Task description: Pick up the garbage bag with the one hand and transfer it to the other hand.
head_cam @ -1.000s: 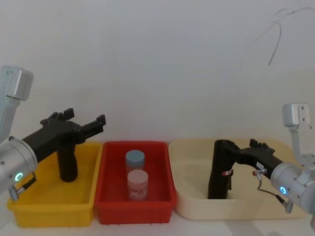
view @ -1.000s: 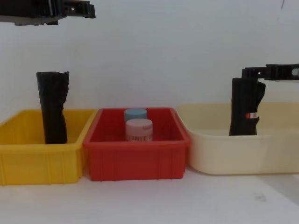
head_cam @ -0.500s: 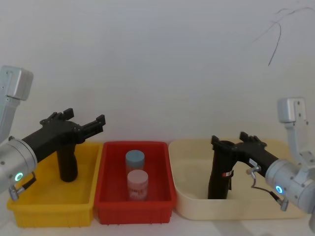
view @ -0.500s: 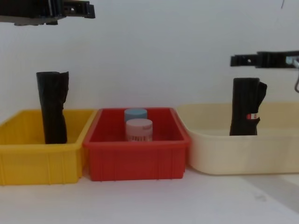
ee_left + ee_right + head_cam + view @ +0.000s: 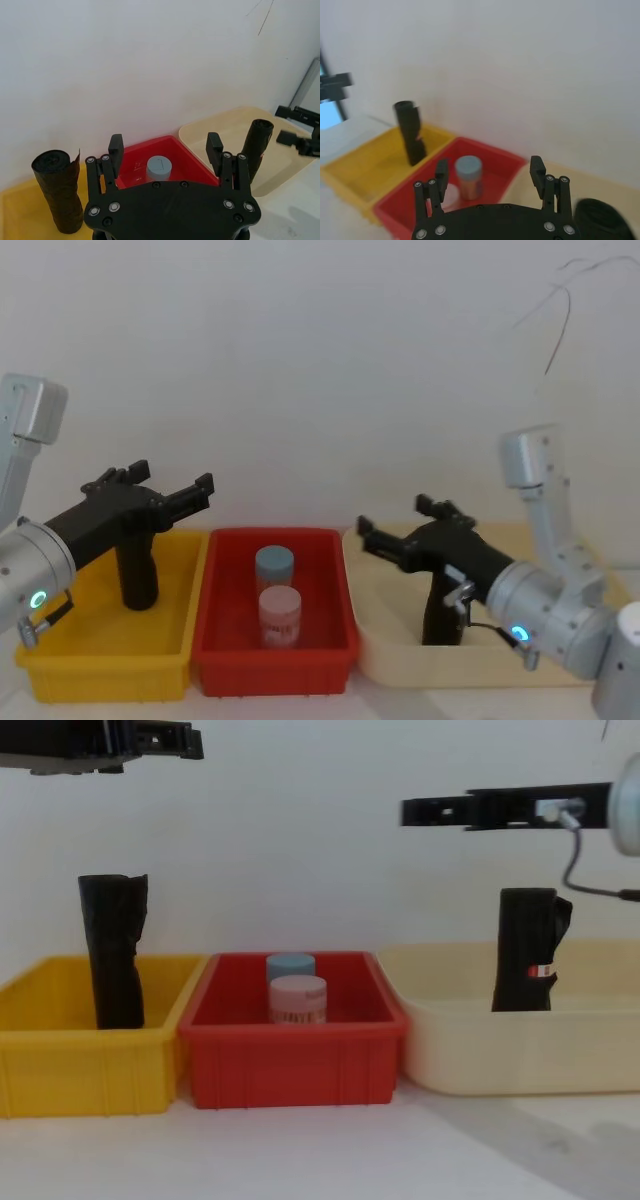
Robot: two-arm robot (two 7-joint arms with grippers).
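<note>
- While the bag [image 5: 526,945] stands upright in the cream tub [image 5: 455,668] on the right, nothing touches it.
- Right claw [image 5: 395,518] hangs above the tub's left end, higher than the bag's top and clear of it, pointing toward the red bin [image 5: 272,672]; its fingers are spread wide and empty.
- Left claw [image 5: 172,482] hovers over the yellow bin [image 5: 100,662], also spread wide, gripping nothing.
- A black roll [image 5: 138,578] stands upright in the yellow bin.
- Two jars [image 5: 280,612] sit in the red bin, between the other two.
</note>
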